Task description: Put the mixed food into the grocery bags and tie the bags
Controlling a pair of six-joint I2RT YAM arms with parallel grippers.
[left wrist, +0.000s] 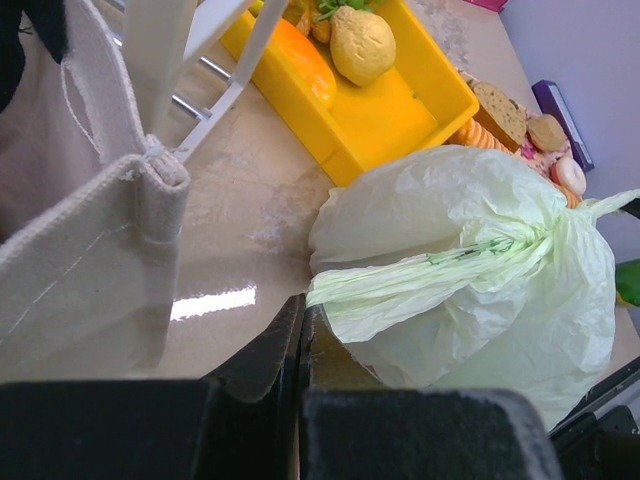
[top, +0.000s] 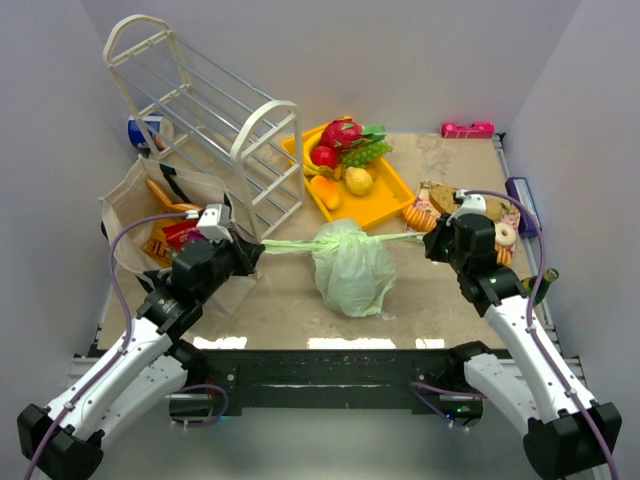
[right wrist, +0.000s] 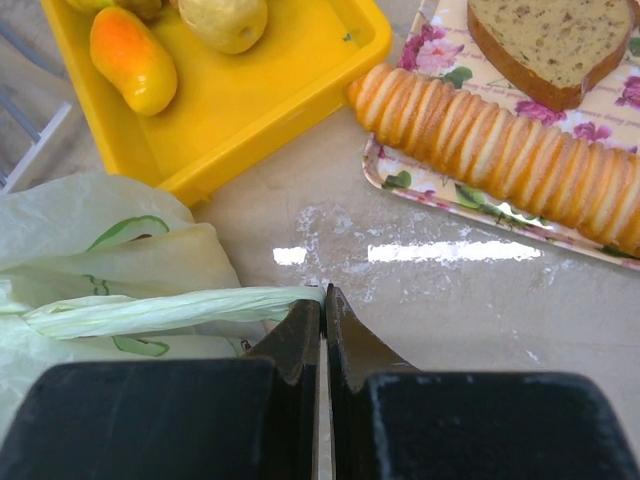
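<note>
Your left claw (top: 250,250) was clamped shut on the left handle (top: 290,244) of the pale-green plastic bag (top: 352,270), while your right claw (top: 430,238) was pinched together on the right handle (top: 395,238). The two strands were drawn taut in a near-straight line across the table (top: 280,310). Both handles met in a gathered bunch at the top of the bag, which sat bulging and closed at the middle of the table, between the two arms and just in front of the yellow tray (left wrist: 400,110). Toy fruits (top: 345,155) were piled in that tray, among them a red piece, a green bunch and a yellow piece. At your left, the beige tote (top: 125,210) stood open beside the left arm, with red and orange packets (top: 170,238) showing inside. A white rack (left wrist: 160,50) lay tilted between the tote and the yellow tray. At your right, near the right claw, a floral tray (right wrist: 430,55) carried a bread slice (right wrist: 545,40) and a long ridged bread loaf.
</note>
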